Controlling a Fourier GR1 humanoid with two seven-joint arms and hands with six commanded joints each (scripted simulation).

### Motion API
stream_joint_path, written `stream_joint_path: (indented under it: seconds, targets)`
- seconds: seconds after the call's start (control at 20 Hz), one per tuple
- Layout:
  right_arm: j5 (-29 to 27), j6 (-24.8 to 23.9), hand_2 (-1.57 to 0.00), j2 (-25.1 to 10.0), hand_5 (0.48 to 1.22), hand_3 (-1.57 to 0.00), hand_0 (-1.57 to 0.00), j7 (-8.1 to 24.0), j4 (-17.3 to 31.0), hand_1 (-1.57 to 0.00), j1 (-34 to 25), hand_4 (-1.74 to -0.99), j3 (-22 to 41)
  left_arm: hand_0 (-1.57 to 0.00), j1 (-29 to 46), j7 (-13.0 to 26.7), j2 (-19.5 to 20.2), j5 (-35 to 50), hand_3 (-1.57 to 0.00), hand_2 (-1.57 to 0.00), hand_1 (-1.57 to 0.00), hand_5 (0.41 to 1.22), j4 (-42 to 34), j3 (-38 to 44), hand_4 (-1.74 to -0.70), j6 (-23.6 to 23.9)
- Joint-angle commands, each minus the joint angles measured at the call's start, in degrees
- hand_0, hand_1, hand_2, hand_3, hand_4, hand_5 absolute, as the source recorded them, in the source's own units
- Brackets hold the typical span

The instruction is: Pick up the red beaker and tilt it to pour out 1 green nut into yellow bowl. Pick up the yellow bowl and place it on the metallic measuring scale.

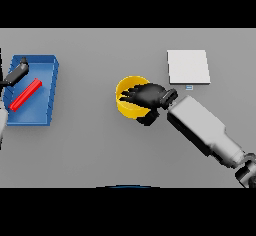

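While the right hand (146,96) lies over the yellow bowl (126,105), its dark fingers reach across the bowl's opening and the thumb drops down outside the near rim, so the hand looks open around the bowl's right wall. Its white and grey forearm runs away from the bowl toward the lower right. Up and to the right of the bowl, close by but apart from it, sits the metallic measuring scale (188,67), a flat pale square on the grey desk (90,140). Well to the left of the bowl stands a blue tray (50,87) with the red beaker (25,94) lying slanted inside it. The left hand (17,71) shows over the tray's far left corner; whether its fingers are spread or curled cannot be told.
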Motion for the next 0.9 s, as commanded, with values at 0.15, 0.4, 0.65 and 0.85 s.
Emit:
stream_joint_path:
  seconds: [0.15, 0.4, 0.65, 0.85]
  targets:
    - [-1.02, 2.01, -0.07, 1.0, 0.805, -0.14, -0.03, 2.45, 1.49, -0.04, 0.25, -1.302, -0.9, 0.0, -0.01, -0.19, -0.02, -0.39, 0.0, 0.0, 0.0, 0.701, 0.09, -0.05, -0.75, 0.54]
    - [-1.51, 2.7, -0.96, -0.24, 1.064, -0.55, -0.99, 0.21, -0.21, -0.98, 1.06, -1.514, -0.3, 0.0, 0.21, 0.15, 0.15, -0.4, 0.0, 0.0, 0.0, 0.703, -0.33, -0.11, -0.76, 0.26]
    - [-2.68, 4.41, -1.23, -0.64, 1.17, -1.21, -1.38, 0.33, -0.27, -1.38, 0.56, -1.666, -0.15, 0.0, -0.06, -0.01, 0.32, -0.49, 0.0, 0.0, 0.0, 0.692, -0.32, -0.21, -0.75, 0.11]
    - [-3.72, 4.24, -1.29, -1.02, 1.2, -1.39, -1.49, 0.41, -0.68, -1.49, 0.64, -1.71, -0.27, 0.0, 0.08, -0.52, 0.28, -0.87, 0.0, 0.0, 0.0, 0.688, 0.07, -0.49, -0.74, 0.3]
